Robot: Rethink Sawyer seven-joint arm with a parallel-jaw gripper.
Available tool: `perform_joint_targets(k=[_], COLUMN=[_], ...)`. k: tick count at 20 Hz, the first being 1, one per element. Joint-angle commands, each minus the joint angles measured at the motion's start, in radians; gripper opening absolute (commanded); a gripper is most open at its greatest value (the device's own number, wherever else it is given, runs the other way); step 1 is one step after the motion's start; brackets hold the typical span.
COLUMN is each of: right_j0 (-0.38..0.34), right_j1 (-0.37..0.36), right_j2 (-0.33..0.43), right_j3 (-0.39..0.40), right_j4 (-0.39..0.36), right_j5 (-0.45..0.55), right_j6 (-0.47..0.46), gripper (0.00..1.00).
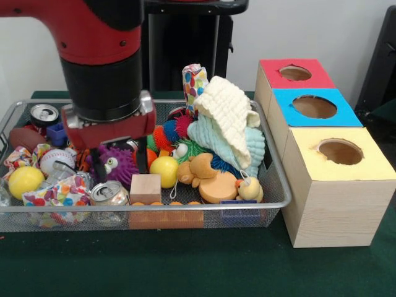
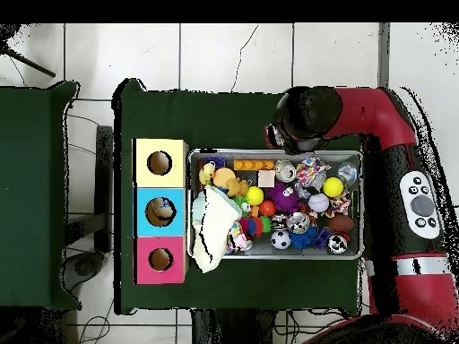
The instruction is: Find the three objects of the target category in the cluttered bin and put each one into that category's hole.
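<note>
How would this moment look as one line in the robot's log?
arm: over bin's end away from boxes | hand: above toys, open | boxes: three, each with hole

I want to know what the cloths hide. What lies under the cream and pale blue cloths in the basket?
Under the cream cloth and pale blue cloth, spiky rubber toys stick out at the left edge in the bin. Anything deeper is covered.
</note>
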Motion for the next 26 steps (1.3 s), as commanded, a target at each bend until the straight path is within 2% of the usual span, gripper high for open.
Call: perform_joint_targets(k=[1,6,10,13,16,19,24,26], right_j0=[-0.034,-0.042,-0.074,-0.108,-0.136,-0.182,-0.226,-0.235], right_j1=[0.110,0.097,0.082,0.050,-0.022,-0.088,-0.121,-0.118], right_j2=[-0.016,-0.041,-0.054,-0.069,-0.094,-0.099,-0.100,-0.100], right_j3=[-0.186,-0.203,-0.148,-0.056,0.058,0.185,0.303,0.327], right_j4=[-0.014,-0.019,-0.003,0.011,0.014,0.028,0.025,0.024], right_j5=[0.128,0.162,0.123,0.071,0.039,-0.036,-0.116,-0.139], right_j6=[-0.435,-0.454,-0.445,-0.408,-0.358,-0.308,-0.250,-0.232], gripper=[1.00,1.00,1.00,1.00,1.00,1.00,1.00,1.00])
